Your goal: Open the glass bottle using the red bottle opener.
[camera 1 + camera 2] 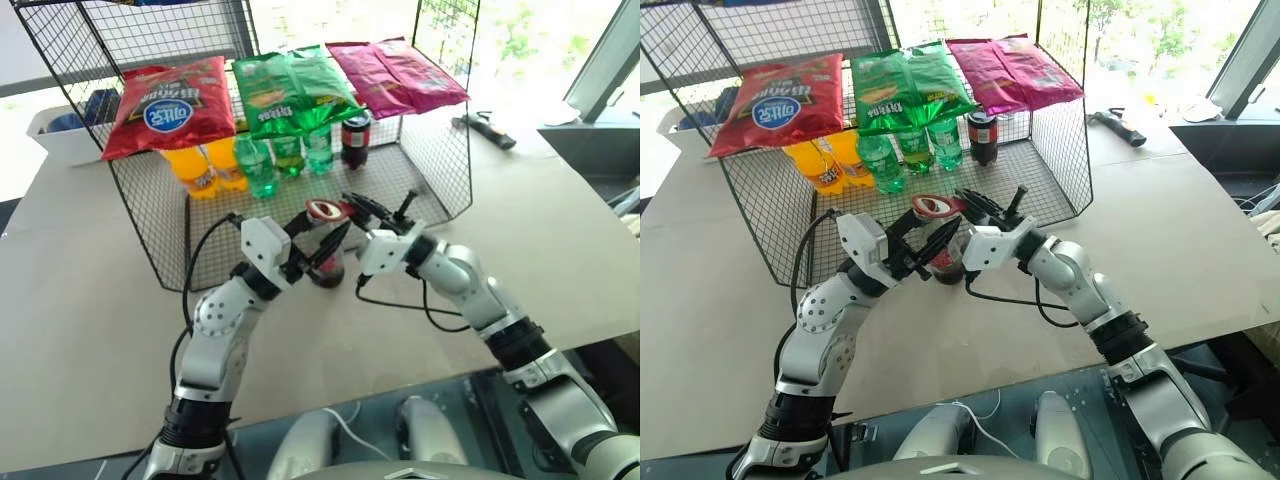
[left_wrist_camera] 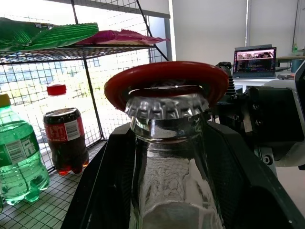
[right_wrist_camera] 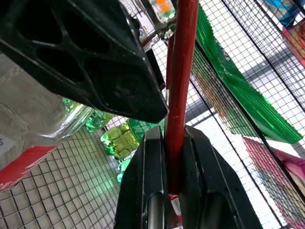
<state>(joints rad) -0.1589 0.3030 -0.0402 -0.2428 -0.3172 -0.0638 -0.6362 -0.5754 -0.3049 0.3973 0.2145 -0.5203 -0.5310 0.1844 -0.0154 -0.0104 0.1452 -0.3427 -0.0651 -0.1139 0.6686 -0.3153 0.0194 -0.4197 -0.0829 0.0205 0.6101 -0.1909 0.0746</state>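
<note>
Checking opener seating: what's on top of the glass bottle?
The red bottle opener's looped head sits over the crimped metal cap on the glass bottle. Whether its lip catches the cap's edge is covered.

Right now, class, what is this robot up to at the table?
The robot is opening a glass bottle in front of a wire snack rack. Its left gripper holds the bottle upright on the table, fingers around the glass. Its right gripper is shut on the handle of the red bottle opener, whose looped head sits over the crimped metal cap. The cap is on, so the prying step is not yet done.
</note>
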